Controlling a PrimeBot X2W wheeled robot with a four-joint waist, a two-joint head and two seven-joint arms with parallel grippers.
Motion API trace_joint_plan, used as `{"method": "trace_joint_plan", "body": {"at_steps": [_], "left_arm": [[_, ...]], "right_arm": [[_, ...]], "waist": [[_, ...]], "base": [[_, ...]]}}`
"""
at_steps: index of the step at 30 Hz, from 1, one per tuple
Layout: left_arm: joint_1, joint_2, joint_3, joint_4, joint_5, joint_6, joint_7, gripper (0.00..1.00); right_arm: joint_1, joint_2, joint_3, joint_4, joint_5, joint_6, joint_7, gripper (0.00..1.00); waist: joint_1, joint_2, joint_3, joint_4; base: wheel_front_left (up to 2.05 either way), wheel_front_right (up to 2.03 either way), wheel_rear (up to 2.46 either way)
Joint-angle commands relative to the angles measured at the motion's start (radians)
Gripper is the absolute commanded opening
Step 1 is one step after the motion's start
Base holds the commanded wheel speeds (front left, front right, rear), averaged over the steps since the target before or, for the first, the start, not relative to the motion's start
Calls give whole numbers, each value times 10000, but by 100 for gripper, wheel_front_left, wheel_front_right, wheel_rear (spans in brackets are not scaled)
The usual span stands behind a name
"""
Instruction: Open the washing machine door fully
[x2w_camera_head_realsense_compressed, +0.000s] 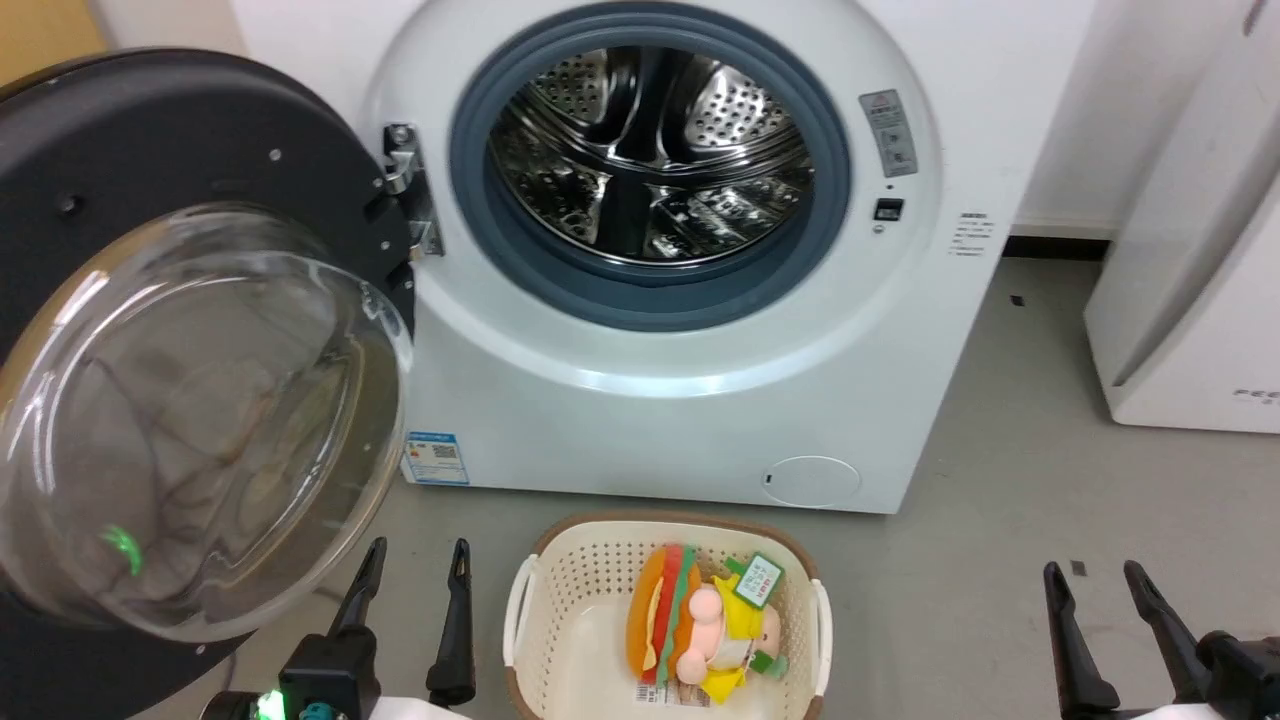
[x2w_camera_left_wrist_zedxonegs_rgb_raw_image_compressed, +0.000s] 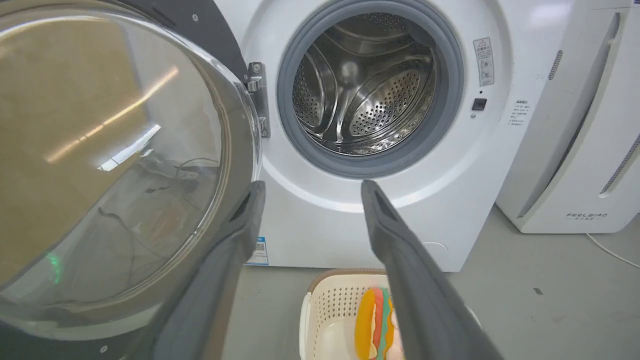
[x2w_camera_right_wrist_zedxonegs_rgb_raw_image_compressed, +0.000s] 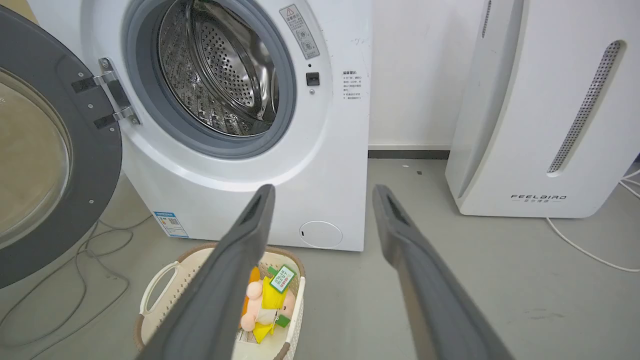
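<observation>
The washing machine (x2w_camera_head_realsense_compressed: 700, 420) is a white front-loader whose steel drum (x2w_camera_head_realsense_compressed: 650, 150) lies bare inside a grey rubber ring. Its door (x2w_camera_head_realsense_compressed: 200, 400) has swung out on the left-hand hinge (x2w_camera_head_realsense_compressed: 405, 190), and the dark inner face and clear glass bowl face me. My left gripper (x2w_camera_head_realsense_compressed: 418, 565) stands open low down, just right of the door's lower edge, and touches nothing. In the left wrist view the same gripper (x2w_camera_left_wrist_zedxonegs_rgb_raw_image_compressed: 314, 187) points at the machine (x2w_camera_left_wrist_zedxonegs_rgb_raw_image_compressed: 325, 225), the door (x2w_camera_left_wrist_zedxonegs_rgb_raw_image_compressed: 125, 150) close on its left. My right gripper (x2w_camera_head_realsense_compressed: 1092, 575) is open and empty over the floor.
A cream laundry basket (x2w_camera_head_realsense_compressed: 560, 600) with plush toys sits on the floor before the machine, between my grippers. A tall white appliance (x2w_camera_head_realsense_compressed: 1190, 300) stands to the right. Cables (x2w_camera_right_wrist_zedxonegs_rgb_raw_image_compressed: 75, 280) trail over the grey floor under the door.
</observation>
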Motion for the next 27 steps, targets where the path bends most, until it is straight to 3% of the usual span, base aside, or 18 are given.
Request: {"method": "trace_joint_plan", "body": {"at_steps": [1,8,19,20,27], "left_arm": [[-163,25,-51,199,113,5,149,100],[-105,66,-93,745,168,244,692,100],[131,121,-51,952,-31,325,796,100],[88,67,-36,924,-33,337,802,0],[53,-6,56,901,49,268,843,0]], "right_arm": [[57,28,68,-116,-70,6,50,100],[200,28,251,-220,-113,6,129,100],[139,28,427,23,29,6,25,100],[26,0,410,10,0,0,88,0],[-49,-1,428,36,-51,0,130,0]], "waist": [[0,0,-34,-245],[0,0,-89,-636],[0,0,-137,-638],[0,0,-136,-637],[0,0,-119,-648]], "base": [[0,0,0],[0,0,0],[0,0,0],[0,0,0],[0,0,0]]}}
